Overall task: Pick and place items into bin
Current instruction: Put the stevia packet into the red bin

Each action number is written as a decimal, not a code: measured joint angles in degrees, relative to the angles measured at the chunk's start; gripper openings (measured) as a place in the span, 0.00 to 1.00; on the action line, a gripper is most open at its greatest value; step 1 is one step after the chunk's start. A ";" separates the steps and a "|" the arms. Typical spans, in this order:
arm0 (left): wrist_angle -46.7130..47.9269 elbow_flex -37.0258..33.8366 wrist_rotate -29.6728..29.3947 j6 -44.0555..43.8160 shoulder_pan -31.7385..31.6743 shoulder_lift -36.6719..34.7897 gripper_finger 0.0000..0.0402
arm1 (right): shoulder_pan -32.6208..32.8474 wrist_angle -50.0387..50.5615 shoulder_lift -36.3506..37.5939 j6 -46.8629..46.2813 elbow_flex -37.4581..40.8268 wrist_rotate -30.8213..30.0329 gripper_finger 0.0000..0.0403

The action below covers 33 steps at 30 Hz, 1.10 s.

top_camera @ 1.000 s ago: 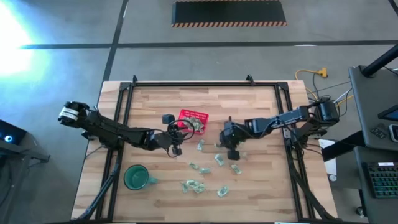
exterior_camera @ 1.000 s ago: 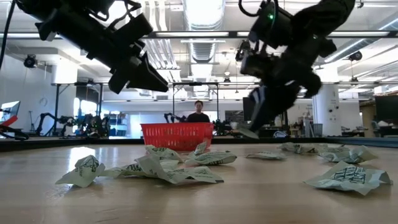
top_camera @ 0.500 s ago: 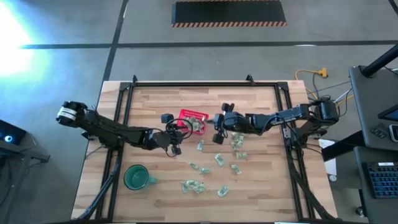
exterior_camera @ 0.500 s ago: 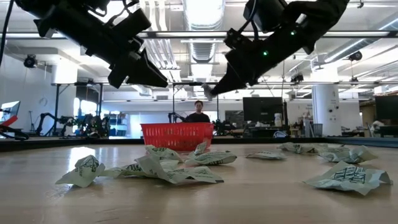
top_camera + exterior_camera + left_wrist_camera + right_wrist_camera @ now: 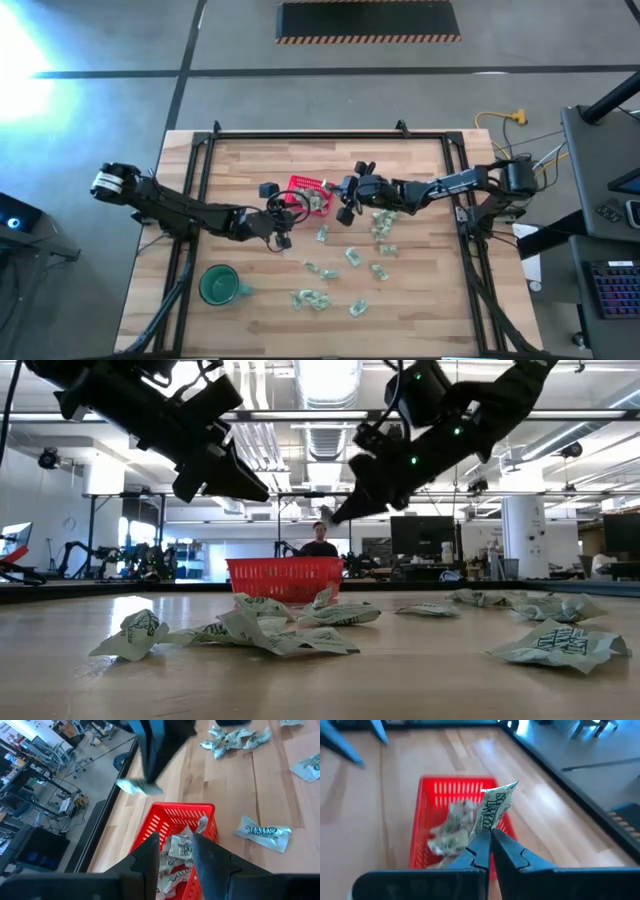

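Note:
The red mesh basket [image 5: 301,184] stands on the table near its middle and holds several crinkled green-and-white wrapped pieces [image 5: 451,822]. My right gripper [image 5: 489,836] is above the basket's right rim, shut on one wrapped piece [image 5: 495,805]. That piece also shows in the left wrist view [image 5: 134,786]. My left gripper [image 5: 175,842] hovers open at the basket's near-left side, nothing between its fingers. More pieces [image 5: 352,255] lie loose on the wood to the near right of the basket. My right gripper pinches the wrapped piece's lower end [image 5: 488,826] between its two fingertips. The fingers come from the table's right, slanting down. The rest of the piece sticks out past the fingertips, lifted clear of table and basket.
A dark green mug [image 5: 218,285] stands at the near left. The small black block just left of the basket is part of my left gripper's wrist. Loose pieces [image 5: 285,630] are scattered over the near and right parts of the table, and black rails [image 5: 330,134] run along its edges.
My right gripper has risen from the loose pieces and gone toward the table's left, up to the basket. It has tipped from pointing steeply down to a shallow slant. It stays shut on the wrapped piece, which is lifted clear.

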<state>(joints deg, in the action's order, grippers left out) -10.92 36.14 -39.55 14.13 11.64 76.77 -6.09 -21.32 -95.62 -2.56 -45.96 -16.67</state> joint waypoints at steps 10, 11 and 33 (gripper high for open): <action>0.55 0.05 0.00 -0.20 0.04 0.00 0.24 | -0.41 -0.44 -5.15 1.28 -3.44 0.02 0.02; 0.87 0.06 0.00 -0.21 0.04 0.00 0.24 | -0.46 -0.46 -5.24 1.43 -3.53 0.02 0.02; 1.83 0.07 13.17 -0.16 0.22 0.00 0.24 | 0.45 3.96 -4.60 10.46 -5.44 0.36 0.28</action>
<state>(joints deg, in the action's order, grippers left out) -9.08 36.21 -26.38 13.97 11.86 76.77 -5.64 -17.36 -100.23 7.90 -51.40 -16.31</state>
